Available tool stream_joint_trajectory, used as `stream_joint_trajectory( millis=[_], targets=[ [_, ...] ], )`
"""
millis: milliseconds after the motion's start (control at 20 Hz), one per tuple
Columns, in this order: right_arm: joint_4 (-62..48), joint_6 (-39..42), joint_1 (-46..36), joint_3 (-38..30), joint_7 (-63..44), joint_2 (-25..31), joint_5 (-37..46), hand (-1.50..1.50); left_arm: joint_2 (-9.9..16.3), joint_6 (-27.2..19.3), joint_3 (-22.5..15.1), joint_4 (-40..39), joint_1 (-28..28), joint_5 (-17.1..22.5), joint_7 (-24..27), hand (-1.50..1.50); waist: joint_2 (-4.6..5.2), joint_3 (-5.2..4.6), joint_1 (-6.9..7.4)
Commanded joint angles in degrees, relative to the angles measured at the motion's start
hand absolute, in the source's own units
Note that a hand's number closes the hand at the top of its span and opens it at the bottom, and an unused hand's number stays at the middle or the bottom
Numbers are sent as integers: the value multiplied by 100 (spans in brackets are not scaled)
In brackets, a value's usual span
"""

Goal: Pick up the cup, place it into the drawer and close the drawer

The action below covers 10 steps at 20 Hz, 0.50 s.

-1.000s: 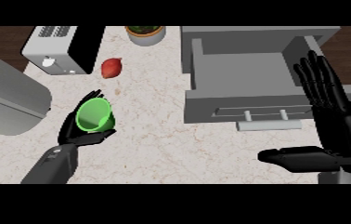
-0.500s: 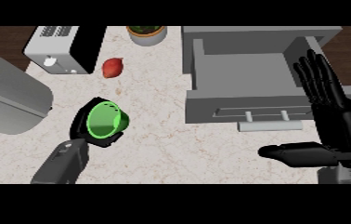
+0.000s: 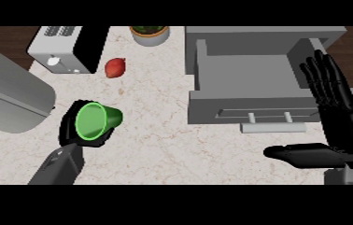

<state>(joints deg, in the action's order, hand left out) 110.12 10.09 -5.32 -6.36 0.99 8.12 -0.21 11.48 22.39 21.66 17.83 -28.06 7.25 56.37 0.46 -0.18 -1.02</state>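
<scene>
On the left side of the table (image 3: 158, 140), the left robot hand (image 3: 72, 130) holds the green cup (image 3: 96, 120).

Black fingers curl around the cup from behind, and the cup tips so its open mouth faces up and toward the viewer. The right robot hand (image 3: 329, 102) rests open at the right edge, fingers straight, just beside the grey drawer (image 3: 248, 74). That drawer is pulled out and has nothing in it, and it is well apart from the cup, off to the right. A red fruit (image 3: 115, 67), a toaster (image 3: 67, 47) and a potted plant (image 3: 150, 34) sit at the far side. The cup looks tipped a lot, so it could slip out of the hand on the way over. It could also bump the drawer's near wall if it is carried too low, and then it would land on the table instead of inside.
</scene>
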Motion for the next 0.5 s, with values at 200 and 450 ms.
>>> stream_joint_trajectory(
  millis=[200,450],
  targets=[
    [58,-51,93,-18,-26,-25,49,-150,-256,350,-41,572,113,106,989,150,-41,9,58],
    [160,147,315,-207,33,91,-213,-150,-176,261,-334,1243,-559,104,-116,150,-74,20,68]
  ],
)
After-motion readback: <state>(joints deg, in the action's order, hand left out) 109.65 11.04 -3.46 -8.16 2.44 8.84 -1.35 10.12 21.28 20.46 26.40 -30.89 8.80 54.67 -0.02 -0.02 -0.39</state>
